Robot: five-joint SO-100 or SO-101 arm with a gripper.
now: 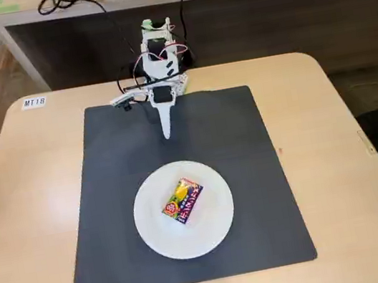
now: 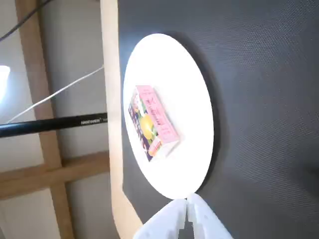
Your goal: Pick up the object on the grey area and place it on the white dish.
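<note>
The object (image 1: 183,200), a small flat box with red-orange edges and a yellow picture, lies on the white dish (image 1: 159,232), a little above the dish's centre. The dish rests on the grey area (image 1: 234,148), toward its front edge. My gripper (image 1: 167,135) hangs over the far part of the grey area, apart from the dish, with its white fingers pressed together and nothing between them. In the wrist view the object (image 2: 149,122) lies on the white dish (image 2: 189,94), and my gripper (image 2: 187,201) shows shut at the bottom edge.
The beige tabletop (image 1: 351,158) surrounds the grey area on all sides. The arm's base (image 1: 156,52) with its cables stands at the table's far edge. A label (image 1: 34,102) is stuck at the far left corner. A bench runs behind the table.
</note>
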